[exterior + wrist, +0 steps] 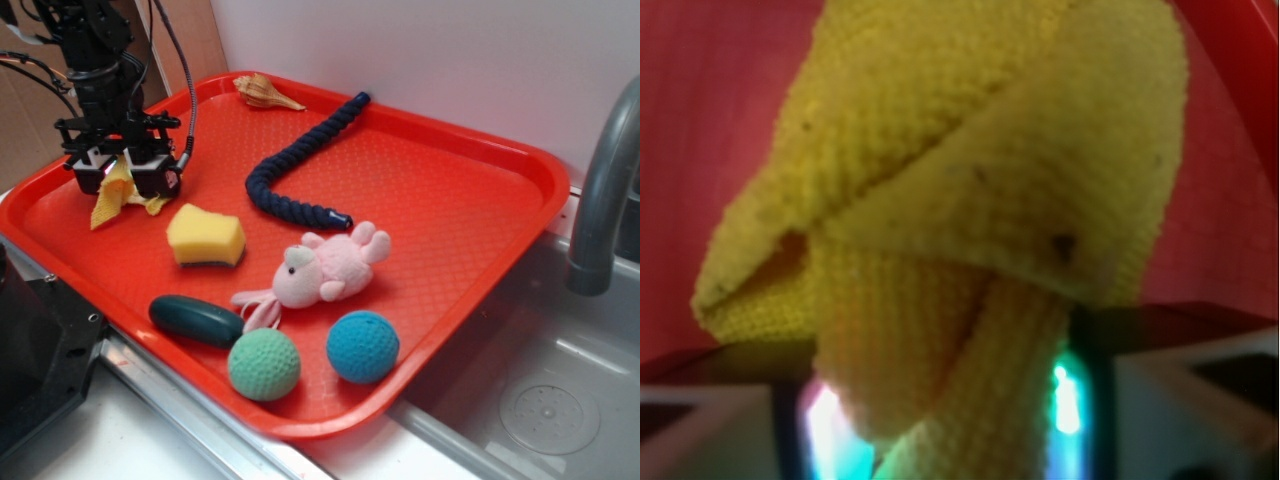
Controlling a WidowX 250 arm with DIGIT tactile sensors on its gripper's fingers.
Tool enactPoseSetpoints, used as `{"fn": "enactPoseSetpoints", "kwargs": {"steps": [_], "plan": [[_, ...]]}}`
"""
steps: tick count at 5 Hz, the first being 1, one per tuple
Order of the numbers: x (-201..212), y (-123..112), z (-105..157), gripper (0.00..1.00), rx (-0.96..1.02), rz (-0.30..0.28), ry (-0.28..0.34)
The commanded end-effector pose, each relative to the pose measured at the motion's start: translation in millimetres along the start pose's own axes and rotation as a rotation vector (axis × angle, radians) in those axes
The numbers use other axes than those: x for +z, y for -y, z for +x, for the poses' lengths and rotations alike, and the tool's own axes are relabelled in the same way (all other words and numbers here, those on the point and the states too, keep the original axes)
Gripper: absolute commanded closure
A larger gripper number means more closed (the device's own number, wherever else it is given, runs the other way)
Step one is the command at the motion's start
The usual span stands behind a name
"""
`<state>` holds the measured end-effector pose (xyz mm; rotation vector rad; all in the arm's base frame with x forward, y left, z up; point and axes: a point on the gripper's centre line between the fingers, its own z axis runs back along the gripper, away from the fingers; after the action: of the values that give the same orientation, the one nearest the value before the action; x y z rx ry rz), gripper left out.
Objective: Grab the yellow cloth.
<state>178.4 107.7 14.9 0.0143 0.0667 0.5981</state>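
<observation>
The yellow cloth (118, 198) is a small wrinkled mustard rag at the left side of the red tray (450, 180). My gripper (125, 176) stands right over it, its jaws closed on the cloth's upper folds, while the lower corner hangs down onto the tray. In the wrist view the yellow cloth (970, 200) fills most of the frame, bunched between the two glowing pads (1065, 400) of my gripper (945, 410). A yellow sponge block (205, 236) with a dark underside lies apart, just to the right.
On the tray lie a dark blue rope (295, 165), a pink plush toy (325, 268), a dark teal oblong (195, 320), a green ball (264, 364), a blue ball (362, 347) and a shell (265, 92). A sink (540, 400) and tap (600, 190) stand to the right.
</observation>
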Motion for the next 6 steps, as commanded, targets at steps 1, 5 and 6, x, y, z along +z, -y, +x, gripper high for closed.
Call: {"fn": "enactPoseSetpoints", "kwargs": {"steps": [1, 5, 6], "plan": [[8, -15, -6, 1.00, -0.010, 0.016, 0.035], [200, 44, -27, 1.00, -0.506, -0.168, 0.246], [250, 57, -36, 1.00, -0.524, -0.174, 0.236]]}}
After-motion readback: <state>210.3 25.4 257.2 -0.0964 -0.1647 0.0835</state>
